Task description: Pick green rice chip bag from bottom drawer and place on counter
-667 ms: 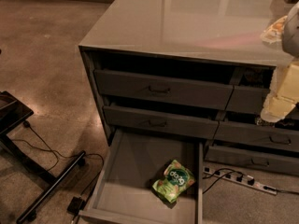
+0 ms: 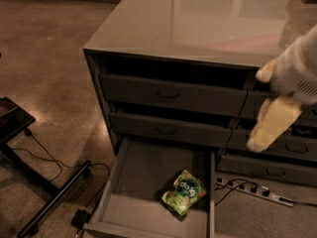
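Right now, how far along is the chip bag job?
Done: the bottom drawer is pulled open. In hand: the gripper hangs open and empty in front of the right drawer stack. Left: the green rice chip bag lies on the drawer floor; grasping and placing it on the counter remain.

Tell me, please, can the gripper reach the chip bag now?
Probably yes: the chip bag lies uncovered in the pulled-out bottom drawer, and the gripper hangs above and right of it, nothing between.
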Motion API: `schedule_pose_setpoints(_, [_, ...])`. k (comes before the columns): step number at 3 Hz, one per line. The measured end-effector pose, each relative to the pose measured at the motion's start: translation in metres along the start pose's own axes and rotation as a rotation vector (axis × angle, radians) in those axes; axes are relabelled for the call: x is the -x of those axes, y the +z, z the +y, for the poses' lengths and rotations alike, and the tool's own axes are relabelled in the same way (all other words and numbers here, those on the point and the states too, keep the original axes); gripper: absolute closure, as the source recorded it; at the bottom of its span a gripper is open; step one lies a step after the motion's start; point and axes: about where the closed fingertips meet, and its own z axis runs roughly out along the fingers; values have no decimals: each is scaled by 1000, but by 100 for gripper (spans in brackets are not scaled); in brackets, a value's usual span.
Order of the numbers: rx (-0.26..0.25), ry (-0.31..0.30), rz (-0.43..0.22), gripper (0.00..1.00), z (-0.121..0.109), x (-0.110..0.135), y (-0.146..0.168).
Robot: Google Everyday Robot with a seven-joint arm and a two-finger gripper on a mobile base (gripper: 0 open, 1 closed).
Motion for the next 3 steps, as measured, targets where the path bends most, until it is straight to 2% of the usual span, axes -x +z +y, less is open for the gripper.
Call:
schedule_pose_setpoints(1, [109,115,-135,0,16,-7,108])
schedule_pose_setpoints(2, [129,180,-177,0,17,-3,152])
schedule_pose_setpoints(3, [129,180,-177,0,17,-3,152])
